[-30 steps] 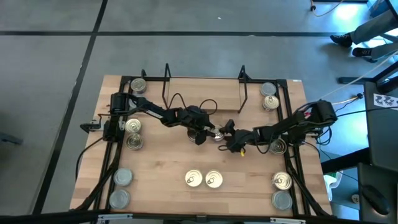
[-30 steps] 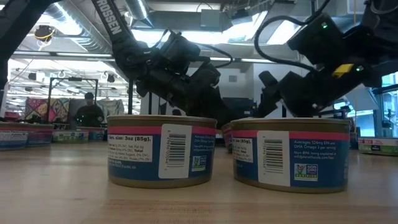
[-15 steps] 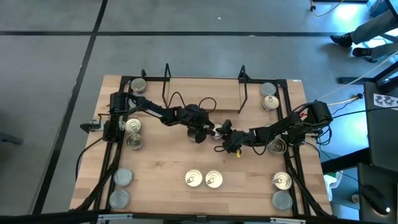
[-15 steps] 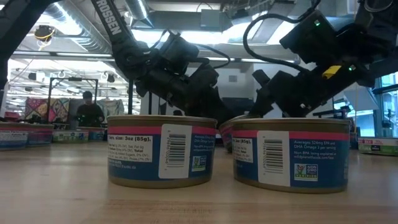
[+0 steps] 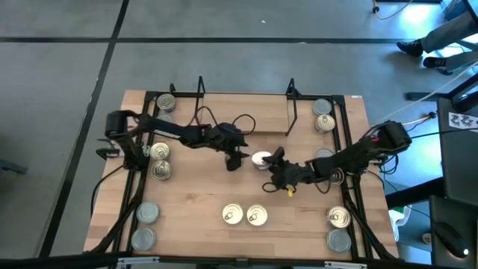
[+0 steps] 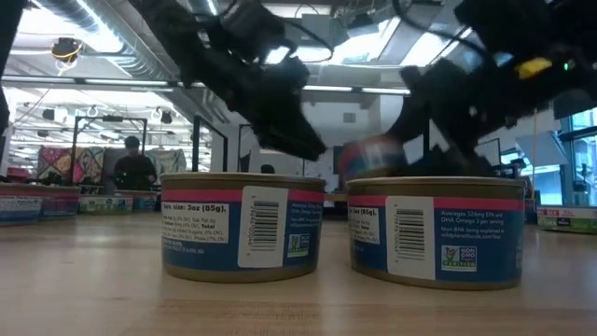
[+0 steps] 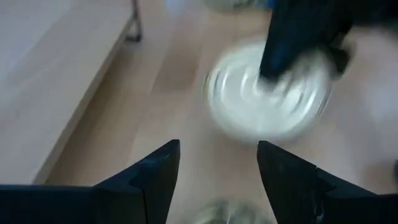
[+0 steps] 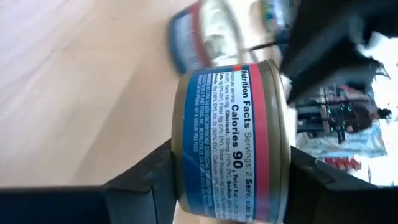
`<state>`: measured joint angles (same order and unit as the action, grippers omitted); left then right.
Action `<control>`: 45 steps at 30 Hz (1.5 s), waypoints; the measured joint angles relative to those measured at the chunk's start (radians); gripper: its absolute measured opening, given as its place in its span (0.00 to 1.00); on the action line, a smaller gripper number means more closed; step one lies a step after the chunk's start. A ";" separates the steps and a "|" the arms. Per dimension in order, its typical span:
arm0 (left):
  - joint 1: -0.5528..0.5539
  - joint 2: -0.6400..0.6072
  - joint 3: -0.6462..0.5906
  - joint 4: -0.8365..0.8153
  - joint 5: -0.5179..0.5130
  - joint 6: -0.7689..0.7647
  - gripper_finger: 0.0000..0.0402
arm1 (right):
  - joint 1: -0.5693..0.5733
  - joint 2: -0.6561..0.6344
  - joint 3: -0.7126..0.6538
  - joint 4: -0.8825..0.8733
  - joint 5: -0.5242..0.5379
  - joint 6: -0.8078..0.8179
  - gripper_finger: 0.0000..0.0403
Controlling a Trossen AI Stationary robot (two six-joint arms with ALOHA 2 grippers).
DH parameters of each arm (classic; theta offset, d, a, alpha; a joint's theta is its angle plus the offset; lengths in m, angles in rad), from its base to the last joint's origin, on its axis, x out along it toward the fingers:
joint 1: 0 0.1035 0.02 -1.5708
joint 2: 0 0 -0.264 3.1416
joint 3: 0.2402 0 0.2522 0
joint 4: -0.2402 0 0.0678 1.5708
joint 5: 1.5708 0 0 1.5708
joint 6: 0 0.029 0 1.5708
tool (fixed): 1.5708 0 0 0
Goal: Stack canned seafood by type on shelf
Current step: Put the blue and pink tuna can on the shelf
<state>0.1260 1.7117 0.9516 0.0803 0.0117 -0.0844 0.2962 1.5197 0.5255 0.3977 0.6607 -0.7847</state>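
Right hand [image 5: 267,161] near the middle of the worktop [image 5: 202,198] has its fingers clamped on a blue-labelled tin [image 8: 231,142], carried clear of the wood. Left hand [image 5: 237,156] sits just beside it with its fingers spread and nothing between them. Behind them stands the shelf [image 5: 245,109] at the far edge, two gold-topped tins [image 5: 245,215] rest side by side at the near edge, and others lie along both sides.
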 joint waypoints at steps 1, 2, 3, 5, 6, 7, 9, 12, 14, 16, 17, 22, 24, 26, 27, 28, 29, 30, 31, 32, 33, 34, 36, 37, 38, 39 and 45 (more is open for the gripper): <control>-0.011 -0.019 -0.001 -0.029 -0.027 0.005 0.53 | 0.000 -0.023 0.000 -0.013 0.003 0.011 0.49; -0.023 -0.042 -0.001 -0.058 -0.056 0.008 0.53 | -0.002 -0.045 0.000 -0.015 0.010 0.024 0.49; -0.034 -0.061 -0.001 -0.095 -0.083 0.008 0.53 | -0.002 -0.070 0.000 -0.023 0.019 0.029 0.49; -0.061 -0.089 0.001 -0.133 -0.131 0.006 0.53 | -0.009 -0.102 0.009 -0.026 0.059 0.033 0.49; -0.075 -0.096 0.002 -0.152 -0.151 0.005 0.53 | -0.015 -0.122 0.017 -0.049 0.070 0.033 0.49; -0.091 -0.100 0.002 -0.177 -0.167 0.005 0.53 | -0.021 -0.133 0.033 -0.081 0.095 0.041 0.49; -0.123 -0.100 0.001 -0.186 -0.191 0.004 0.53 | -0.050 -0.149 0.078 -0.141 0.103 0.066 0.49; -0.167 -0.103 -0.011 -0.167 -0.213 0.005 0.53 | -0.101 -0.148 0.152 -0.274 0.116 0.119 0.49; -0.189 -0.105 -0.040 -0.146 -0.226 0.005 0.53 | -0.142 -0.142 0.202 -0.350 0.110 0.161 0.49; -0.208 -0.120 -0.086 -0.126 -0.251 -0.003 0.53 | -0.184 -0.133 0.246 -0.400 0.104 0.198 0.49; -0.214 -0.131 -0.107 -0.101 -0.266 -0.013 0.53 | -0.206 -0.132 0.263 -0.423 0.096 0.209 0.49; -0.226 -0.216 -0.262 0.018 -0.306 -0.079 0.53 | -0.318 -0.106 0.320 -0.467 0.043 0.239 0.49; -0.226 -0.259 -0.324 0.076 -0.313 -0.105 0.53 | -0.362 -0.083 0.345 -0.460 0.019 0.246 0.49; -0.226 -0.294 -0.373 0.139 -0.316 -0.132 0.53 | -0.405 -0.051 0.372 -0.485 0.018 0.260 0.49; -0.226 -0.311 -0.399 0.153 -0.316 -0.147 0.53 | -0.423 -0.031 0.392 -0.501 0.018 0.263 0.49; -0.227 -0.321 -0.417 0.160 -0.319 -0.154 0.53 | -0.441 -0.011 0.413 -0.517 0.019 0.268 0.49; -0.229 -0.324 -0.428 0.177 -0.322 -0.164 0.53 | -0.459 0.006 0.437 -0.543 0.019 0.279 0.49; -0.230 -0.332 -0.440 0.193 -0.322 -0.169 0.53 | -0.474 0.024 0.462 -0.575 0.022 0.292 0.49; -0.232 -0.337 -0.450 0.196 -0.323 -0.171 0.53 | -0.486 0.045 0.491 -0.599 0.027 0.311 0.49; -0.232 -0.338 -0.452 0.197 -0.323 -0.175 0.53 | -0.501 0.065 0.519 -0.622 0.026 0.333 0.49; -0.232 -0.337 -0.452 0.197 -0.323 -0.176 0.53 | -0.516 0.083 0.544 -0.656 0.025 0.350 0.49; -0.232 -0.337 -0.452 0.186 -0.323 -0.177 0.53 | -0.528 0.102 0.566 -0.690 0.024 0.370 0.49; -0.235 -0.337 -0.452 0.192 -0.323 -0.176 0.53 | -0.549 0.143 0.606 -0.726 0.014 0.401 0.49; -0.236 -0.337 -0.452 0.195 -0.324 -0.173 0.53 | -0.561 0.160 0.619 -0.746 0.009 0.406 0.49; -0.236 -0.337 -0.452 0.195 -0.323 -0.169 0.53 | -0.570 0.177 0.628 -0.759 0.010 0.407 0.49; -0.236 -0.337 -0.452 0.192 -0.323 -0.164 0.53 | -0.581 0.195 0.639 -0.759 0.011 0.411 0.49; -0.236 -0.337 -0.452 0.190 -0.323 -0.148 0.53 | -0.649 0.263 0.654 -0.769 0.044 0.420 0.49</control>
<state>-0.1101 1.3750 0.4992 0.2700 -0.3115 -0.2324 -0.3527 1.7829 1.1793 -0.3713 0.7052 -0.3646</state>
